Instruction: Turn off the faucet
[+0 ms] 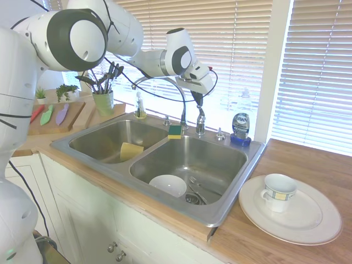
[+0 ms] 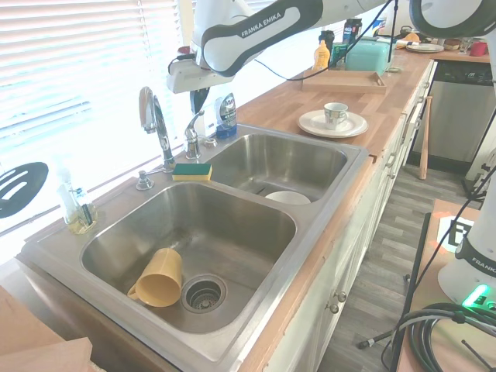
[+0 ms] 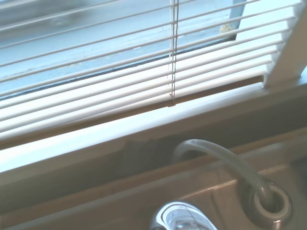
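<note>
The faucet (image 1: 183,102) is shiny chrome, with a tall arched gooseneck spout curving left over the double sink (image 1: 225,206). Its small lever handle (image 1: 201,124) stands on a short post just right of the spout base, tilted upward. My gripper (image 1: 197,100) hangs directly above that handle, a short gap away, pointing down. In the second exterior view the gripper (image 2: 198,101) is above the handle (image 2: 191,130), with the spout (image 2: 156,118) to its left. The wrist view shows a blurred chrome top (image 3: 180,218) at the bottom edge below window blinds. I see no water stream.
A blue-labelled soap bottle (image 1: 240,128) and a low chrome cap (image 1: 220,133) stand right of the handle. A yellow-green sponge (image 1: 175,131) lies by the spout base. White bowl (image 1: 168,185) and yellow cup (image 1: 131,150) lie in the basins. Plate with mug (image 1: 279,192) is on the counter.
</note>
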You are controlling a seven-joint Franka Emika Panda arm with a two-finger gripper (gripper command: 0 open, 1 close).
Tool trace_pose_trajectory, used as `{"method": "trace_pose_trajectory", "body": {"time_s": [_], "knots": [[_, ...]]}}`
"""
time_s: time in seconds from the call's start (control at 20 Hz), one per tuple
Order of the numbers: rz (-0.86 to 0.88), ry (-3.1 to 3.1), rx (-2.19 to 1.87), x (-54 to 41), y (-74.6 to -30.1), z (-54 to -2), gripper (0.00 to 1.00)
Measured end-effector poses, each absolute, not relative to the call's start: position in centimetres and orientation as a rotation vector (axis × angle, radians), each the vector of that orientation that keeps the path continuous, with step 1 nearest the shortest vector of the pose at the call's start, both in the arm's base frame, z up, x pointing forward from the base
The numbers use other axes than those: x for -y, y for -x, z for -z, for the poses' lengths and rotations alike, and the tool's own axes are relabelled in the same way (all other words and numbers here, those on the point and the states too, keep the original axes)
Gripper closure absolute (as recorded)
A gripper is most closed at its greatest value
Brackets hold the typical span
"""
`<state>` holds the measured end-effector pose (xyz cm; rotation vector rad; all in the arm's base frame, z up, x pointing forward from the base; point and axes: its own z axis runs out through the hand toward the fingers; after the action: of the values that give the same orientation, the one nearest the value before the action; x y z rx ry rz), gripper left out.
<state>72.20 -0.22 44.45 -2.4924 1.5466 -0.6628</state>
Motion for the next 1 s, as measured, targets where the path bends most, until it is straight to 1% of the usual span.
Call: {"method": "trace_pose_trajectory", "body": {"time_s": [0.35,0.7,0.85,1.0], "knots": [[0.629,2.507,-1.553,0.3,-71.2,-42.3,1.0],[0.64,2.494,-1.546,0.8,-69.6,-41.5,1.0],[0.604,2.512,-1.567,1.4,-68.9,-40.1,1.0],[0.575,2.524,-1.577,1.4,-68.1,-40.2,1.0]]}}
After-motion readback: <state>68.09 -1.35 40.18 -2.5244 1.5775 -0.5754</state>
